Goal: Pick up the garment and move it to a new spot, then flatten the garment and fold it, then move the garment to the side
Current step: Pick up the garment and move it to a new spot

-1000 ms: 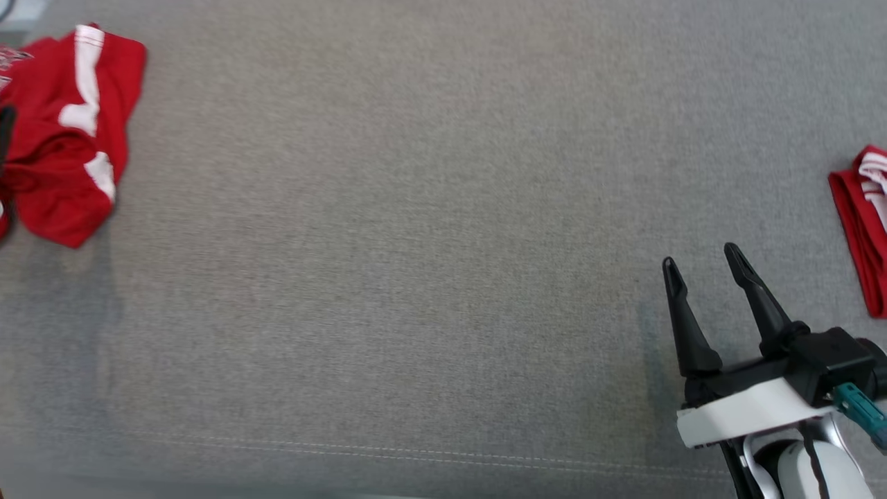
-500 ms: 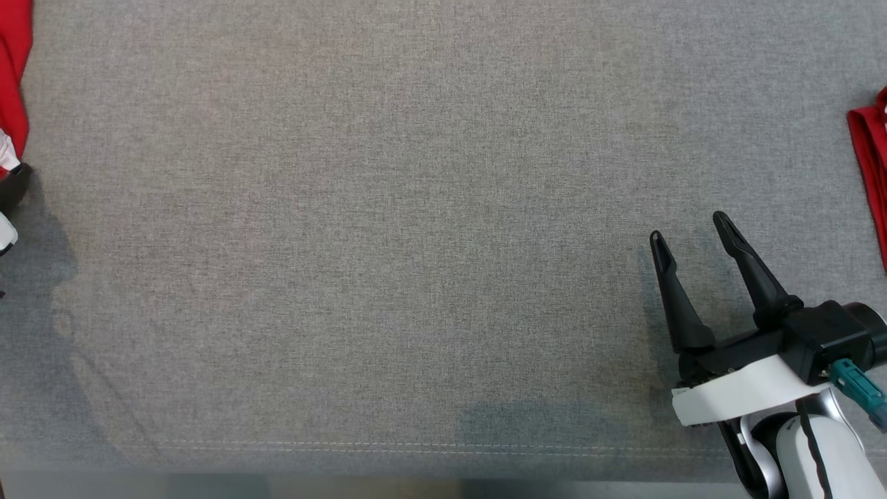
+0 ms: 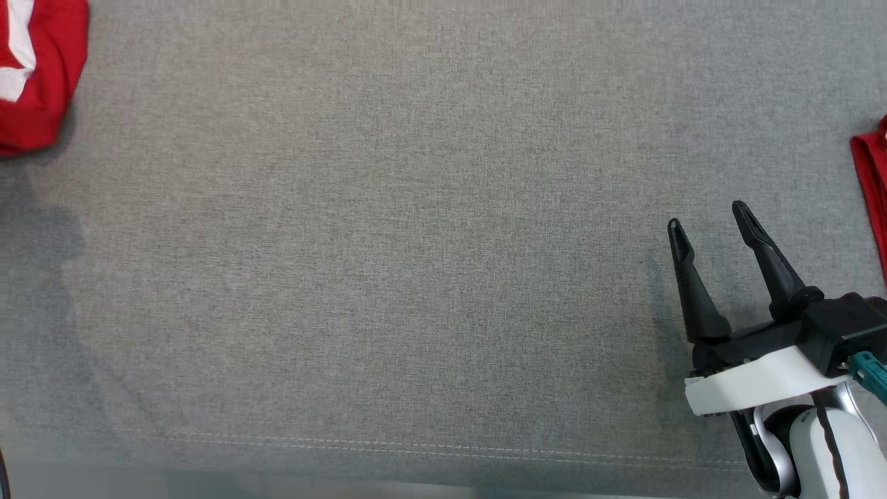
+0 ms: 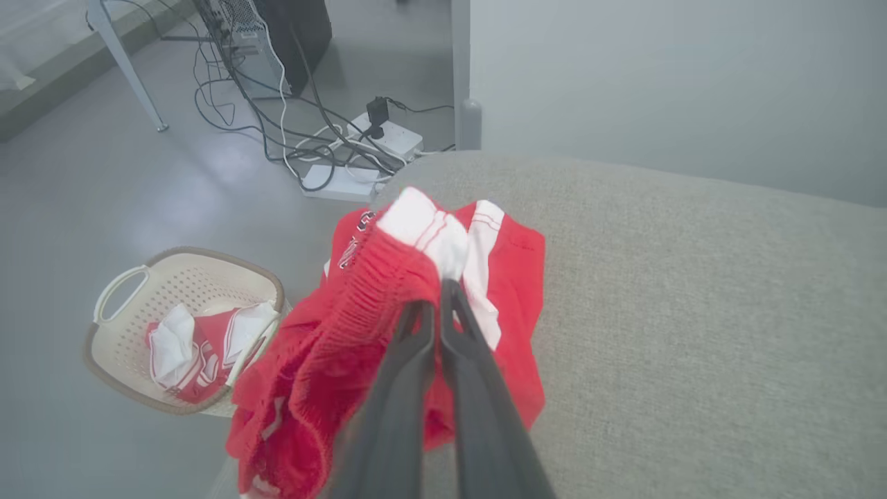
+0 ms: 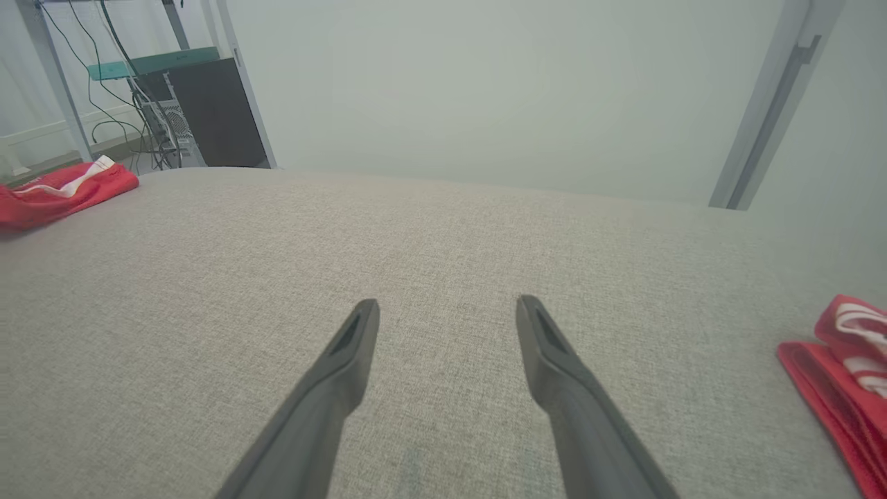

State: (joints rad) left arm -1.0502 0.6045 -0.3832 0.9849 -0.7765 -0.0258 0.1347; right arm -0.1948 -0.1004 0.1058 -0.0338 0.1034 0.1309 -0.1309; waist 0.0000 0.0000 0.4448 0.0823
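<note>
The garment (image 4: 346, 346) is a crumpled red piece with white stripes and a ribbed waistband. My left gripper (image 4: 438, 291) is shut on a fold of it at the corner of the grey table (image 4: 693, 312), part of the cloth hanging over the edge. In the head view the garment (image 3: 34, 76) shows at the far upper left, and in the right wrist view the garment (image 5: 62, 190) lies at the far left. My right gripper (image 3: 707, 218) hovers open over bare table at the lower right, nothing between its fingers; the same gripper (image 5: 447, 308) shows wide apart in its own view.
A folded red and white piece (image 3: 874, 194) lies at the table's right edge, the same piece (image 5: 838, 374) showing in the right wrist view. On the floor beside the corner stands a cream basket (image 4: 132, 291) holding more red cloth. Cables and a power strip (image 4: 360, 152) lie beyond it.
My left gripper has gone from open to shut on the garment. The head camera has shifted a little, and the garment's place in the picture changed. The right gripper stays open.
</note>
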